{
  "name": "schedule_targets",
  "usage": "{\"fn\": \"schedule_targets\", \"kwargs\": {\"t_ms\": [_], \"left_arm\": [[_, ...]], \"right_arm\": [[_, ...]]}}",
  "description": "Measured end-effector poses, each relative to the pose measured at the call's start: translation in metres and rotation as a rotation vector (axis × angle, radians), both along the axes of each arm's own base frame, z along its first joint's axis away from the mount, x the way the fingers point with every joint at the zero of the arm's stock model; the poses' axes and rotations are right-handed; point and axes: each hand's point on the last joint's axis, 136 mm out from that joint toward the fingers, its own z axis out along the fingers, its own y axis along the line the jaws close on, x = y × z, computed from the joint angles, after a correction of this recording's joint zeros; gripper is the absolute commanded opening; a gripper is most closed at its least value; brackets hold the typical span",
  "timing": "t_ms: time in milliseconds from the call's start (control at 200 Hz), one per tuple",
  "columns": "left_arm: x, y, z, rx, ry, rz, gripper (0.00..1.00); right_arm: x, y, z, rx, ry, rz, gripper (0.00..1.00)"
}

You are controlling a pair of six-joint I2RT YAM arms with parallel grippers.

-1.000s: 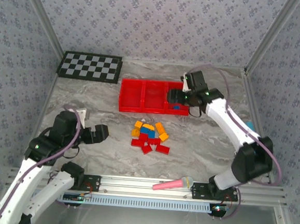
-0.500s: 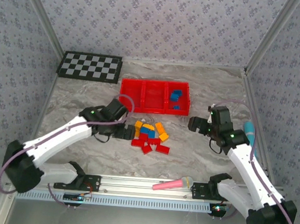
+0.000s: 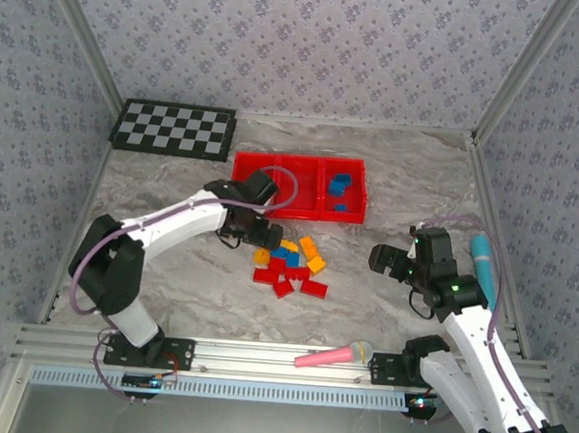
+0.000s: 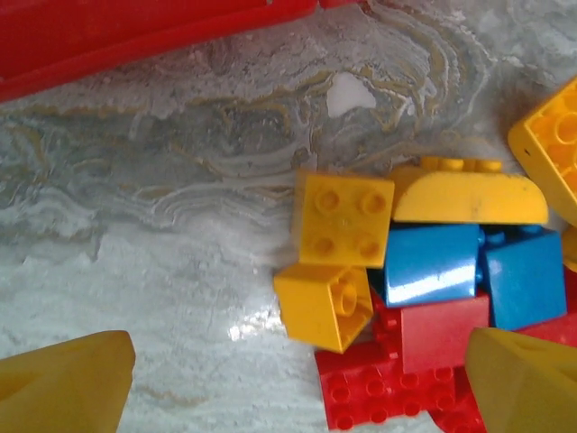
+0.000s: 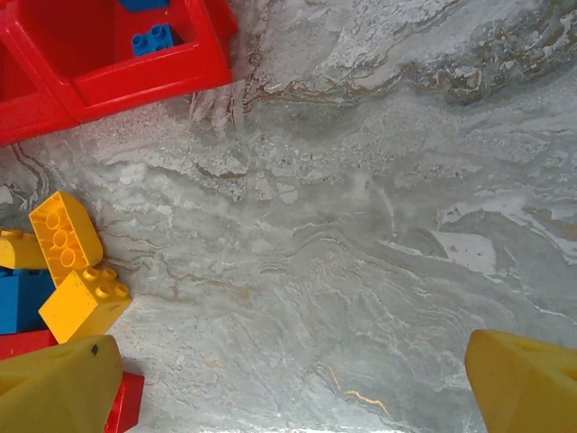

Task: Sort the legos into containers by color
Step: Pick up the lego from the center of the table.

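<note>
Left gripper (image 4: pixel 297 379) is hovering wide open and empty over the left edge of the legos (image 3: pixel 288 265) piled near the red tray (image 3: pixel 284 158), right gripper (image 5: pixel 297 379) is gaping empty above bare marble table (image 5: pixel 379 225), top view is showing blue bricks (image 3: pixel 340 185) in the right compartment (image 3: pixel 354 195), wrist views are cropping the pile

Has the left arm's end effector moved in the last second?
Yes. The left end effector has swung right and farther from the bases, toward the red tray, reaching the lego pile.
</note>
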Motion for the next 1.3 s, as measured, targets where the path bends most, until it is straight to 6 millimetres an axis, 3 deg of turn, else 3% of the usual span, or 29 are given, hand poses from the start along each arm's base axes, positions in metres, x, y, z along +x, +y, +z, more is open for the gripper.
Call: {"fn": "schedule_targets", "kwargs": {"t_ms": [125, 635, 745, 855, 1049, 1299], "left_arm": [[0.008, -0.001, -0.015, 0.012, 0.033, -0.008, 0.78], [0.015, -0.018, -0.039, -0.004, 0.077, -0.095, 0.74], [0.018, -0.014, -0.044, 0.001, 0.091, -0.075, 0.63], [0.027, -0.006, -0.044, -0.008, 0.083, -0.033, 0.60], [0.038, 0.014, -0.048, -0.009, 0.092, 0.043, 0.60], [0.037, 0.017, -0.051, -0.004, 0.098, 0.067, 0.60]], "right_arm": [[0.000, 0.000, 0.001, 0.002, -0.003, -0.003, 1.00], [-0.001, -0.009, -0.002, -0.025, 0.006, -0.052, 1.00], [-0.001, -0.010, -0.003, -0.028, 0.008, -0.055, 1.00], [-0.002, -0.011, -0.005, -0.032, 0.014, -0.057, 1.00], [-0.003, -0.012, -0.005, -0.034, 0.009, -0.061, 1.00], [-0.003, -0.012, -0.004, -0.031, 0.005, -0.064, 1.00]]}}
